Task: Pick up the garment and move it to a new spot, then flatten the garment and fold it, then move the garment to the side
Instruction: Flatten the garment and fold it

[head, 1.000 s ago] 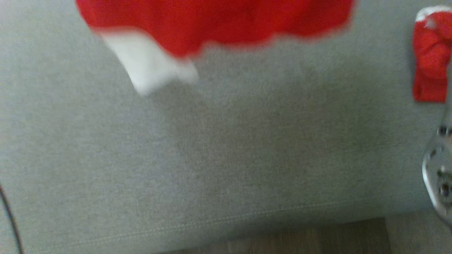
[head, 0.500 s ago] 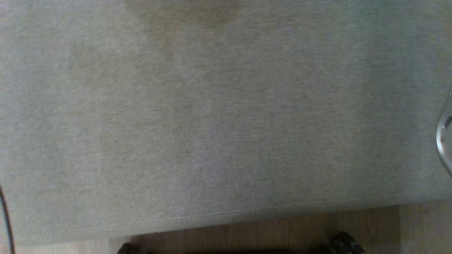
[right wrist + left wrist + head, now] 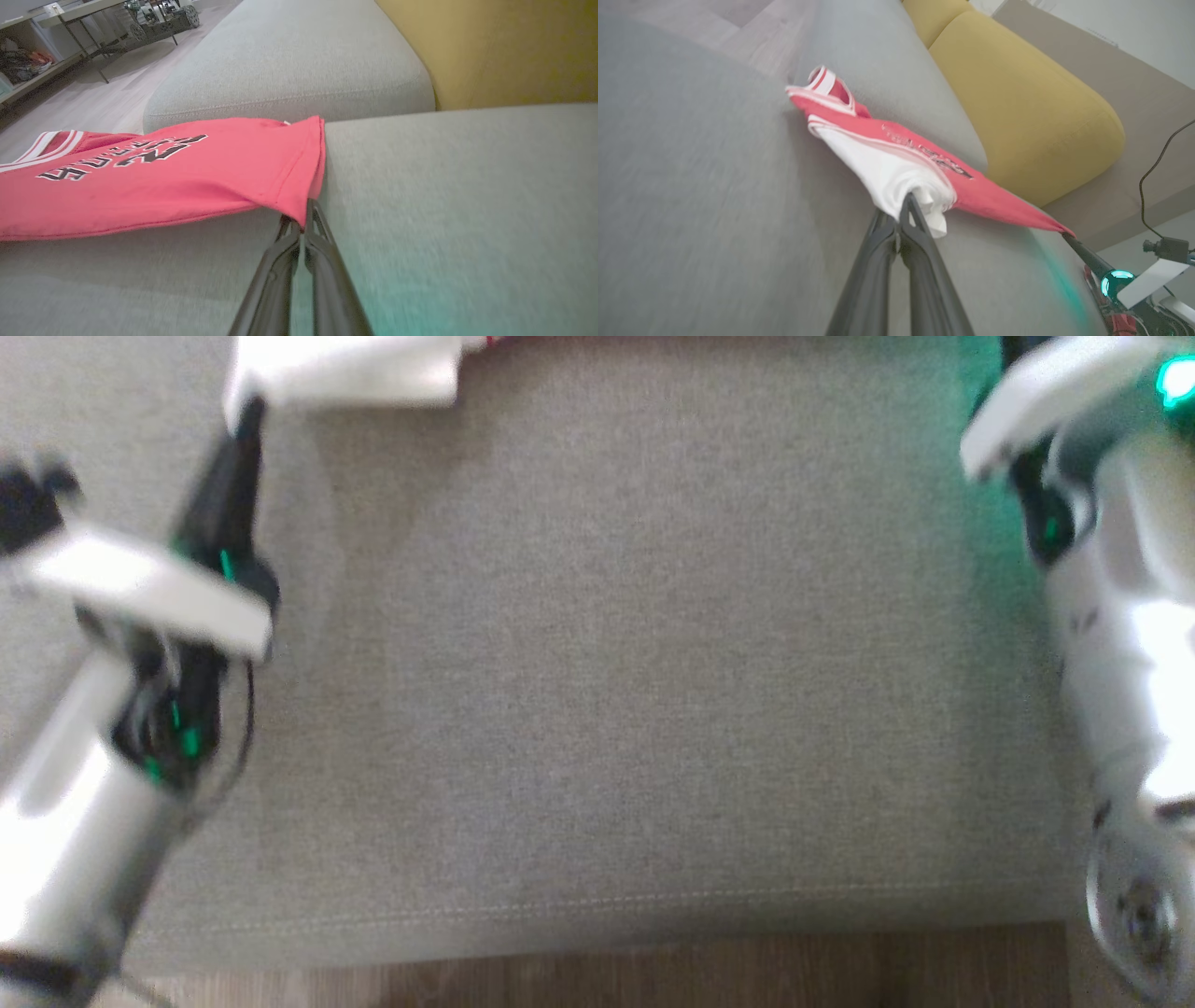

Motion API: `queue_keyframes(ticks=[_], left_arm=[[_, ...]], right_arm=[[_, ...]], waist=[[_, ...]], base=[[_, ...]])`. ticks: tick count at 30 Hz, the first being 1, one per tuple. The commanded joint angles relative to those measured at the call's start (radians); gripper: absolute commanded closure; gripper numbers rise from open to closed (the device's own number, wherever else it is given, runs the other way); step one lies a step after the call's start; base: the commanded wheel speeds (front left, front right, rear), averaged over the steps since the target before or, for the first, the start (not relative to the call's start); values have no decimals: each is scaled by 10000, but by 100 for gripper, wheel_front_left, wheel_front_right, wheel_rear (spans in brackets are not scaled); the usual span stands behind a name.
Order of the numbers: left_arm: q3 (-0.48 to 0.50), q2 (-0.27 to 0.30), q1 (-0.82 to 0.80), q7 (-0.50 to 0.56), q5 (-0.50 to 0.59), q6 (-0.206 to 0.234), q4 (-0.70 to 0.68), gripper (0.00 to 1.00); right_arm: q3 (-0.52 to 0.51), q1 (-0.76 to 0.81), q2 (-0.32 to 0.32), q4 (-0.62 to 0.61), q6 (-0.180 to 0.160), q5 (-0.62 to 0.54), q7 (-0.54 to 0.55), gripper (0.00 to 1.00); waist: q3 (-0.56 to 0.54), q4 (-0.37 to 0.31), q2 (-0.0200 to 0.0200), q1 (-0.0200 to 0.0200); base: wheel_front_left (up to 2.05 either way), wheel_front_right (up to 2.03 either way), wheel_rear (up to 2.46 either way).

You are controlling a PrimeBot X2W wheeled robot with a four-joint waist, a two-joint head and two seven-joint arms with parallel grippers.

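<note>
Nearest lies the grey sofa seat (image 3: pixel 607 709). Above it, the left gripper (image 3: pixel 906 198) has its fingers closed on the white part of the garment (image 3: pixel 896 154), and the right gripper (image 3: pixel 306 205) pinches a red corner. The garment hangs stretched between them, toward the far side, and its long axis runs left to right. Which way the striped opening points is not clear. I think both arms should lower together and keep the cloth tight, so it lands flat.

Black lettering (image 3: pixel 122 159) on the garment (image 3: pixel 154 196) cannot be read.
</note>
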Motion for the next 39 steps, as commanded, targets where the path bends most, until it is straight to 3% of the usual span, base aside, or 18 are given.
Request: queue_keyframes(ticks=[1, 7, 12, 18, 23, 27, 32, 39], left_arm=[[352, 708, 551, -34, -254, -64, -490, 100], [502, 902, 3165, -47, -1169, 149, -1498, 100], [885, 1033, 4951, -56, -1714, 767, -2671, 100], [1555, 969, 6670, -60, -1864, 1427, -4109, 100], [2345, 730, 8153, -61, -1763, 2078, -5458, 100], [2479, 527, 8577, -59, -1910, 2452, -6344, 100], [2340, 211, 7798, 307, -2103, 2725, -6393, 100], [2158, -540, 5672, 736, -2121, 2520, -4447, 100]], right_arm=[[308, 680, -22, -563, -6, 597, 191, 100], [922, 3571, -670, -2284, -6, 2115, 1075, 100], [826, 5990, -918, -4403, -6, 2633, 1757, 100], [-59, 8381, -736, -6920, -6, 2677, 2566, 100], [-882, 10471, -218, -9609, -6, 2466, 3908, 100], [-1290, 11226, 124, -11203, -6, 2415, 4866, 100], [-1322, 10954, 456, -11480, -6, 2471, 5643, 100], [-1316, 9490, 604, -9833, -6, 2393, 5806, 100]], waist=[[-706, 66, 0, 0], [-1611, 101, 0, 0], [-2156, 108, 0, 0], [-2532, 134, 0, 0], [-2762, 108, 0, 0], [-2963, 73, 0, 0], [-3133, 136, 0, 0], [-2931, 210, 0, 0]], base=[[0, 0, 0], [0, 0, 0], [0, 0, 0], [0, 0, 0], [0, 0, 0], [0, 0, 0], [0, 0, 0], [0, 0, 0]])
